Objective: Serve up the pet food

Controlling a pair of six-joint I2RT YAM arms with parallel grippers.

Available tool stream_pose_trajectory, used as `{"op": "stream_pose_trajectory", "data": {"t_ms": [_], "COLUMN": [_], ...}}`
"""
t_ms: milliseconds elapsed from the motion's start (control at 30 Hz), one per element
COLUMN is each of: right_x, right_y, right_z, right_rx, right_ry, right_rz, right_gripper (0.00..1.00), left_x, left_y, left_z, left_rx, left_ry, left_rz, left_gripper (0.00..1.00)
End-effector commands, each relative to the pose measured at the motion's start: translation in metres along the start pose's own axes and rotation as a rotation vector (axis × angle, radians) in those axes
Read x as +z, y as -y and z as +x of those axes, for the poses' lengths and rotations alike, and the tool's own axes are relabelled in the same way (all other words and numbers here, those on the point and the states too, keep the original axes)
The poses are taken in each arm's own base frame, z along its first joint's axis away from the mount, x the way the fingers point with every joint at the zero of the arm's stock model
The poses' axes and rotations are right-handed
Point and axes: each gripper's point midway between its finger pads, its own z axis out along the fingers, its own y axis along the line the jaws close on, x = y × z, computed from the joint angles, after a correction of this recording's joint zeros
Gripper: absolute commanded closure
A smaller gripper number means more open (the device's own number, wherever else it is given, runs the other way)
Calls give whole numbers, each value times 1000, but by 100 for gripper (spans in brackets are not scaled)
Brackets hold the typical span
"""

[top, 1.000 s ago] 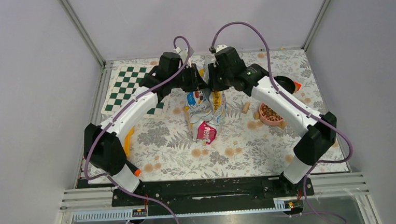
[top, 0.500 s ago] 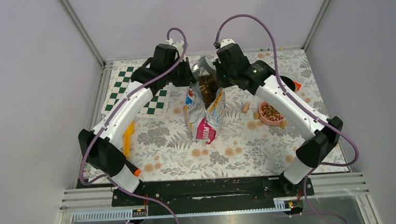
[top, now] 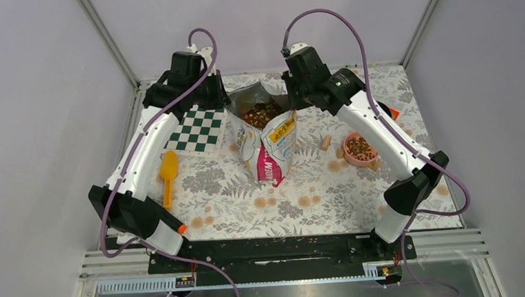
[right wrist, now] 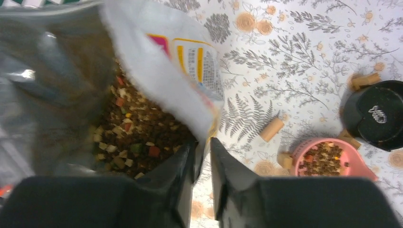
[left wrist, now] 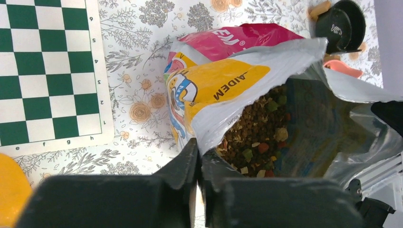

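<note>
- orange scoop: flat on the worktop, well off to the near-left of the left tool, alongside the left arm. It lies just off the chessboard's near-left corner.
- chessboard: green/white, lying flat just to the near side of the left tool, just left of the bag.
- left tool: fingers together, clamped on the left rim of the bag. The silver lining edge runs straight into the pinch.
- bag: glossy yellow/white/pink with a silver inside. It stands upright between the two tools, mouth stretched wide and facing up.
- pet food: brown kibble with a few green, red and tan bits. It sits inside the bag below the rim, between the two tools, and neither tool touches it. A smaller portion is in the pink bowl.
- right tool: fingers nearly together, with the right rim of the bag pinched between them. A sliver of worktop shows through the gap further back.
- cork piece: tan cylinder on the worktop, near-right of the right tool, between bag and bowl. A few more lie around the bowl.
- pink bowl: on the worktop, right of the right tool and nearer the bases, clear of the bag, with the right arm passing over its edge in the top view.
- black container: round, fish mark on top, just beside the bowl on its far-right side, well apart from the right tool.
</note>
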Motion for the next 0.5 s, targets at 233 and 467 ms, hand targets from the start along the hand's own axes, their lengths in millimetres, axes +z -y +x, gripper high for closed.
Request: {"op": "stream_pose_trajectory", "data": {"t_ms": [233, 467], "right_x": [-67, -99], "right_y": [13, 28], "right_z": [-54, -33], "right_rx": [84, 119], "right_ry": [299, 337], "right_rz": [-64, -70], "right_gripper": [19, 17], "left_x": [-61, -80], "left_y": [2, -39], "left_z": [-57, -28], "left_rx": [-1, -99], "left_ry": [303, 331], "left_rz": [53, -90], "left_gripper": [41, 33]}}
